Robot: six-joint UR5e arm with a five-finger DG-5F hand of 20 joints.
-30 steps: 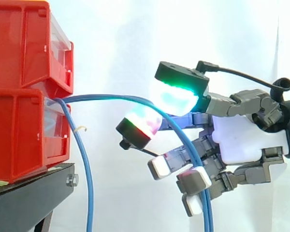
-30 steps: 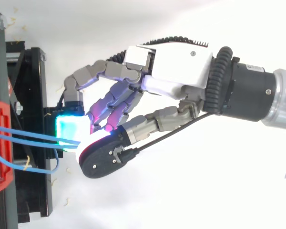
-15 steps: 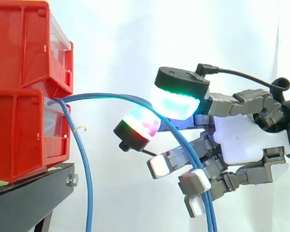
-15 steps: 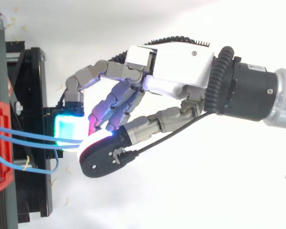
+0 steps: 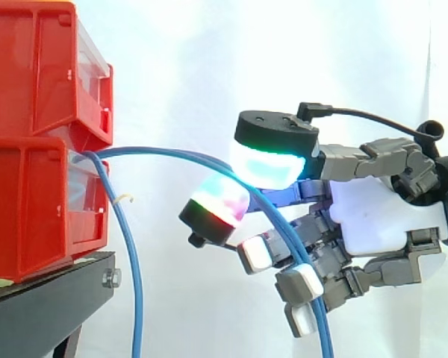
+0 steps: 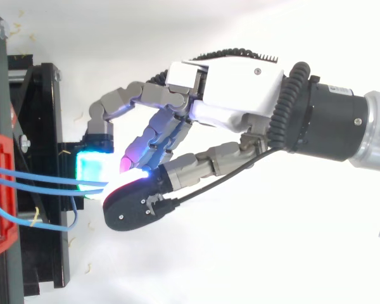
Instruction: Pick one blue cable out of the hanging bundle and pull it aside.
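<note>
Two blue cables [image 5: 172, 153] leave the lower red bin [image 5: 30, 209] side by side, arc to the right and drop past the hand [image 5: 373, 216]. They run between a green-glowing pad above and a red-green pad below, with one lower fingertip in front of them and the other fingers curled behind. From above, the same cables [image 6: 44, 180] end between the cyan pad and a black-backed pad of the hand [image 6: 234, 82]. A third blue cable [image 5: 134, 276] hangs straight down beside the stand, apart from the hand.
Two red bins are stacked at the left, the upper one [image 5: 30, 74] on the lower, on a black stand [image 5: 45, 298]. A white curtain hangs behind. The arm reaches in from the right.
The fingers have curled a little tighter: the green pad has edged left and down, the lower pads have shifted slightly. The cables' arc has barely moved.
</note>
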